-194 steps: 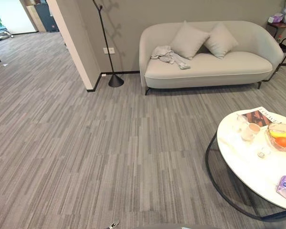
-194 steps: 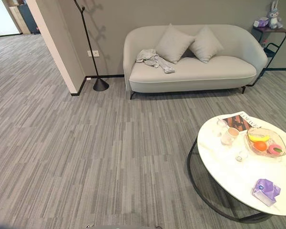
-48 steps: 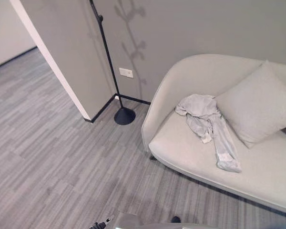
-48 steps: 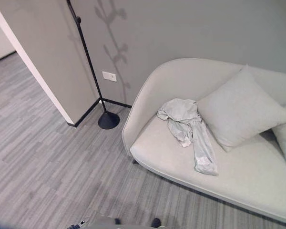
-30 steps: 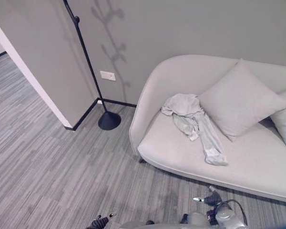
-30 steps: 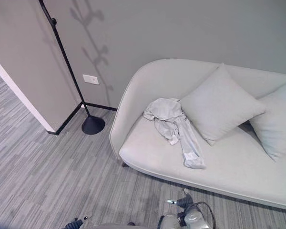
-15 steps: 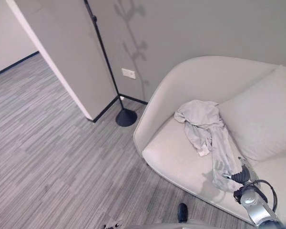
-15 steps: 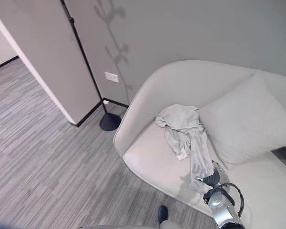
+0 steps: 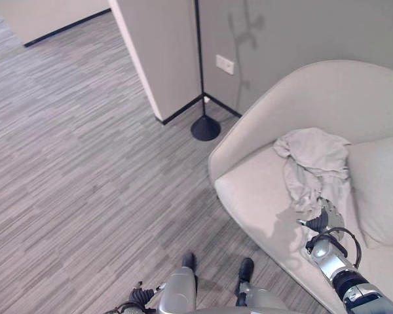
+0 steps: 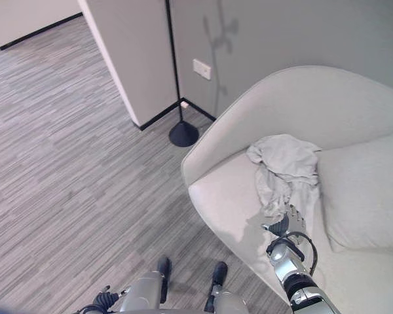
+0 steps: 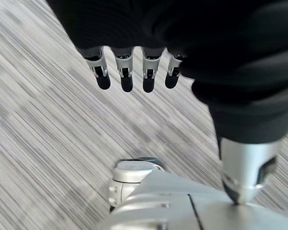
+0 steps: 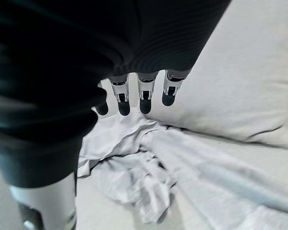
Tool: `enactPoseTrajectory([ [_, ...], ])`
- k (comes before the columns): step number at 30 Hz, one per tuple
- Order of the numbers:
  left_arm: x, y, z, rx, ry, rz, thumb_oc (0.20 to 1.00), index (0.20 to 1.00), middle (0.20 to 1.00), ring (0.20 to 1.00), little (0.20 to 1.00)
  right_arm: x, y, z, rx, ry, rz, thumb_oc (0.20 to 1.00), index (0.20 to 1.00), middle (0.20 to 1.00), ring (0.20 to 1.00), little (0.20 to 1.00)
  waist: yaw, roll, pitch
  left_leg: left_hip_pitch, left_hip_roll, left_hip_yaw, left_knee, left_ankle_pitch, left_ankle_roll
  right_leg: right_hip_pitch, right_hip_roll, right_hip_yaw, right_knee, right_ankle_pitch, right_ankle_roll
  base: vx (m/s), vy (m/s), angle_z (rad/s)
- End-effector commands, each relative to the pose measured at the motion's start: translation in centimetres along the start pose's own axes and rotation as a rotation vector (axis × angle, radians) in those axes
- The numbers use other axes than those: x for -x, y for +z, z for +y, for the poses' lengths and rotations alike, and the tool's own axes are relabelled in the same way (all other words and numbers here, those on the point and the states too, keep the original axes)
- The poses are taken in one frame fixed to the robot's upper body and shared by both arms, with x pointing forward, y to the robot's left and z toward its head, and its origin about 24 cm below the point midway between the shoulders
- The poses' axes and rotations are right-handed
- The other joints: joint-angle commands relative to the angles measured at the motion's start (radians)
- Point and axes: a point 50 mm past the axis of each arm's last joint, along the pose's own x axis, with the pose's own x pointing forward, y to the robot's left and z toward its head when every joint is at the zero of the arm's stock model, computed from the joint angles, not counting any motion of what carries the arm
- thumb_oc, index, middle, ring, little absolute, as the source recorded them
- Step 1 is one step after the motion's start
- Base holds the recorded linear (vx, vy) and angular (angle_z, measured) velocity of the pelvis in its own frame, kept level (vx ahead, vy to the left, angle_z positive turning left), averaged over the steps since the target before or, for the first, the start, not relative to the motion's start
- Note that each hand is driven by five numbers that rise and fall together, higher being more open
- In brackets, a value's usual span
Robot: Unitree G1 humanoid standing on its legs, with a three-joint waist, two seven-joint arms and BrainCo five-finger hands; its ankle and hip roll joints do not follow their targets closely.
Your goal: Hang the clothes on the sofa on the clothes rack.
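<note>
Reaching: right robot hand (image 10: pixel 287 222) spread above garment (image 10: pixel 285 167) on sofa (image 10: pixel 230 190), seemingly not touching; gather thick bunched folds. Left robot hand (image 11: pixel 134 72) relaxed.

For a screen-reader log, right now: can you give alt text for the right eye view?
The robot's right hand, fingers open, reaches over a pale grey sofa toward the lower end of a crumpled light grey garment beside a cushion. A black clothes rack stands on the floor left of the sofa.
</note>
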Motion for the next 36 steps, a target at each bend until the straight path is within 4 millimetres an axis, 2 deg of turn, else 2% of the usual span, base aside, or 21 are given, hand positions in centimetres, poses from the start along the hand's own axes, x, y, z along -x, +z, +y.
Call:
enactPoseTrajectory([
  [1,0.5,-0.2,-1.1,-0.089,-0.021,-0.056,1.000,1.000,1.000,1.000,1.000,-0.3,-0.2,-1.1,0.002,-0.112,0.006,1.000,1.000,1.000,1.000,1.000,0.024,0.009,-0.027,-0.009,0.039,-0.034,-0.030,0.206,-0.002,0.113,-0.034,0.062,0.007,0.052,0.021,0.27,0.312,-0.17],
  [2,0.5,-0.1,-1.0,-0.115,-0.019,-0.076,1.000,1.000,1.000,1.000,1.000,-0.1,-0.2,-0.8,-0.007,-0.120,0.031,1.000,1.000,1.000,1.000,1.000,0.028,0.018,-0.032,0.008,0.028,-0.005,-0.031,0.201,-0.001,0.119,-0.054,0.079,0.002,0.055,0.025,0.22,0.289,-0.16],
  [4,0.4,0.6,-0.8,-0.101,-0.007,-0.102,1.000,1.000,1.000,1.000,1.000,-0.3,0.4,-0.9,-0.010,-0.139,0.028,1.000,1.000,1.000,1.000,1.000,0.034,0.017,-0.025,0.000,0.018,0.002,-0.025,0.201,0.004,0.103,-0.066,0.091,0.002,0.065,0.031,0.07,0.159,-0.39],
  [6,-0.1,3.5,0.1,-0.022,0.047,-0.183,1.000,1.000,1.000,1.000,1.000,-1.3,2.5,-1.6,0.024,-0.196,-0.017,1.000,1.000,1.000,1.000,1.000,0.045,0.006,0.006,-0.046,-0.007,0.017,0.021,0.187,0.014,0.046,-0.094,0.118,0.006,0.092,0.041,-0.04,0.122,-0.92],
  [7,-0.1,3.5,0.1,-0.021,0.047,-0.184,1.000,1.000,1.000,1.000,1.000,-1.3,2.5,-1.7,0.024,-0.197,-0.018,1.000,1.000,1.000,1.000,1.000,0.045,0.006,0.004,-0.051,-0.006,0.017,0.022,0.189,0.015,0.042,-0.094,0.118,0.006,0.094,0.041,-0.03,0.093,-0.37],
  [9,-0.2,4.8,0.2,0.005,0.066,-0.222,1.000,1.000,1.000,1.000,1.000,-1.8,3.2,-2.2,0.037,-0.233,-0.025,1.000,1.000,1.000,1.000,1.000,0.050,-0.002,0.019,-0.076,-0.013,0.025,0.045,0.179,0.020,0.020,-0.106,0.122,0.009,0.104,0.043,0.00,0.036,0.00],
  [11,-0.2,6.8,0.3,0.024,0.077,-0.284,1.000,1.000,1.000,1.000,1.000,-3.0,3.9,-4.0,0.072,-0.332,-0.028,1.000,1.000,1.000,1.000,1.000,0.054,-0.014,0.042,-0.122,-0.022,0.029,0.072,0.171,0.025,-0.021,-0.118,0.125,0.015,0.124,0.046,-0.01,0.016,-0.05],
  [12,-0.2,6.8,0.3,0.024,0.077,-0.284,1.000,1.000,1.000,1.000,1.000,-3.0,3.9,-4.0,0.072,-0.333,-0.028,1.000,1.000,1.000,1.000,1.000,0.054,-0.014,0.041,-0.123,-0.022,0.029,0.072,0.171,0.025,-0.022,-0.118,0.125,0.015,0.124,0.046,-0.01,0.008,-0.04],
  [17,0.0,9.2,-0.1,0.035,0.060,-0.365,1.000,1.000,1.000,1.000,1.000,-5.1,3.5,-7.5,0.174,-0.482,0.023,1.000,1.000,1.000,1.000,1.000,0.068,-0.023,0.059,-0.191,-0.030,0.014,0.096,0.173,0.027,-0.081,-0.120,0.124,0.025,0.136,0.049,0.00,-0.032,0.09],
  [23,-0.1,8.2,-0.5,0.006,0.054,-0.321,1.000,1.000,1.000,1.000,1.000,-5.8,2.9,-9.1,0.181,-0.529,0.061,1.000,1.000,1.000,1.000,1.000,0.071,-0.027,0.055,-0.188,-0.035,0.007,0.089,0.171,0.030,-0.079,-0.121,0.115,0.037,0.123,0.053,0.05,-0.018,0.05],
  [25,-0.2,7.7,-0.5,0.000,0.056,-0.300,1.000,1.000,1.000,1.000,1.000,-5.8,2.3,-9.1,0.190,-0.526,0.074,1.000,1.000,1.000,1.000,1.000,0.069,-0.031,0.052,-0.191,-0.038,0.001,0.116,0.148,0.037,-0.075,-0.129,0.111,0.059,0.109,0.054,0.07,0.012,0.04],
  [27,-0.2,7.0,-0.5,0.009,0.054,-0.274,1.000,1.000,1.000,1.000,1.000,-5.7,1.4,-9.3,0.184,-0.522,0.095,1.000,1.000,1.000,1.000,1.000,0.071,-0.031,0.045,-0.192,-0.050,-0.009,0.169,0.099,0.056,-0.066,-0.146,0.106,0.112,0.077,0.056,0.14,0.065,0.15],
  [28,-0.3,6.0,-0.2,-0.007,0.058,-0.235,1.000,1.000,1.000,1.000,1.000,-5.5,0.0,-9.5,0.181,-0.519,0.143,1.000,1.000,1.000,1.000,1.000,0.075,-0.027,0.034,-0.166,-0.080,-0.016,0.191,0.053,0.083,-0.059,-0.173,0.099,0.191,0.075,0.063,0.25,0.149,0.24],
  [29,-0.3,5.3,0.0,-0.029,0.059,-0.212,1.000,1.000,1.000,1.000,1.000,-5.5,-0.9,-9.8,0.175,-0.526,0.171,1.000,1.000,1.000,1.000,1.000,0.075,-0.018,0.031,-0.145,-0.099,-0.015,0.196,0.032,0.100,-0.068,-0.193,0.097,0.264,0.092,0.065,0.21,0.128,0.21],
  [30,-0.3,5.3,0.0,-0.029,0.059,-0.212,1.000,1.000,1.000,1.000,1.000,-5.5,-0.9,-9.8,0.175,-0.526,0.171,1.000,1.000,1.000,1.000,1.000,0.075,-0.018,0.031,-0.145,-0.099,-0.015,0.196,0.032,0.100,-0.068,-0.193,0.097,0.264,0.092,0.065,0.14,0.171,0.24],
  [31,-0.4,4.9,0.3,-0.039,0.062,-0.197,1.000,1.000,1.000,1.000,1.000,-5.6,-1.1,-10.4,0.157,-0.543,0.181,1.000,1.000,1.000,1.000,1.000,0.070,-0.006,0.038,-0.121,-0.111,-0.018,0.197,0.023,0.118,-0.104,-0.212,0.115,0.382,0.135,0.059,0.20,0.297,0.27],
  [32,-0.5,5.0,1.1,-0.081,0.074,-0.205,1.000,1.000,1.000,1.000,1.000,-6.1,-0.9,-11.7,0.126,-0.585,0.184,1.000,1.000,1.000,1.000,1.000,0.057,0.030,0.074,-0.062,-0.119,-0.017,0.196,-0.010,0.140,-0.190,-0.218,0.170,0.600,0.146,0.056,0.22,0.382,0.20],
  [33,-0.6,5.5,1.6,-0.107,0.083,-0.223,1.000,1.000,1.000,1.000,1.000,-6.3,-0.8,-12.1,0.133,-0.600,0.177,1.000,1.000,1.000,1.000,1.000,0.060,0.046,0.084,-0.047,-0.115,-0.006,0.190,-0.008,0.143,-0.219,-0.224,0.147,0.640,0.144,0.053,0.22,0.336,0.19],
  [34,-0.6,5.9,1.5,-0.107,0.081,-0.240,1.000,1.000,1.000,1.000,1.000,-6.4,-0.5,-12.4,0.127,-0.609,0.178,1.000,1.000,1.000,1.000,1.000,0.059,0.048,0.094,-0.018,-0.126,0.000,0.181,-0.021,0.144,-0.252,-0.224,0.131,0.675,0.122,0.051,0.15,0.143,0.20],
  [35,-0.5,6.7,1.5,-0.091,0.079,-0.264,1.000,1.000,1.000,1.000,1.000,-6.5,-0.3,-12.5,0.123,-0.617,0.175,1.000,1.000,1.000,1.000,1.000,0.050,0.043,0.101,0.006,-0.138,-0.002,0.173,-0.026,0.143,-0.273,-0.196,0.117,0.640,0.103,0.046,0.13,0.053,0.10],
  [36,-0.6,6.7,1.5,-0.090,0.079,-0.264,1.000,1.000,1.000,1.000,1.000,-6.5,-0.2,-12.5,0.123,-0.617,0.175,1.000,1.000,1.000,1.000,1.000,0.049,0.044,0.104,0.010,-0.137,-0.003,0.172,-0.027,0.142,-0.268,-0.195,0.115,0.639,0.101,0.045,0.13,-0.060,-0.14],
])
